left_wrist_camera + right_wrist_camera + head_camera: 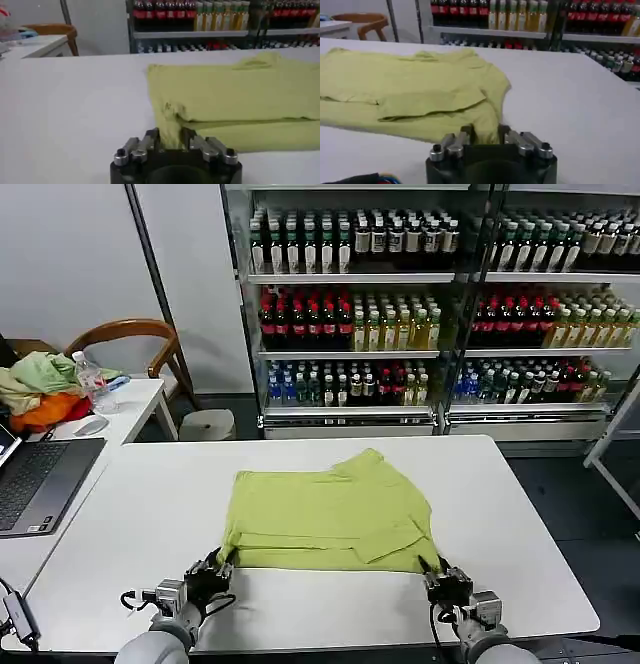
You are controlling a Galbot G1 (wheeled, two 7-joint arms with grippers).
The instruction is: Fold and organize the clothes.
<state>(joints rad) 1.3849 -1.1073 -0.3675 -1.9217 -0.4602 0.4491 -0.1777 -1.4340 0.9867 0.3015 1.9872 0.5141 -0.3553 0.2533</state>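
Head view shows the left gripper (221,565) and right gripper (434,570) each pinching a near corner of the lime yellow-green cotton T-shirt (330,512) on the white table (150,514).

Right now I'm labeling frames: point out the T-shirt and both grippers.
T-shirt (325,509), head view, middle of the folded cloth.
left gripper (170,141), left wrist view, between fingertips pinching the near corner.
right gripper (485,134), right wrist view, between fingertips at the hem.

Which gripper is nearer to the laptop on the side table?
Left. The left gripper pinches the T-shirt's near left corner, on the side toward the laptop. The right gripper pinches the opposite near corner, farther away.
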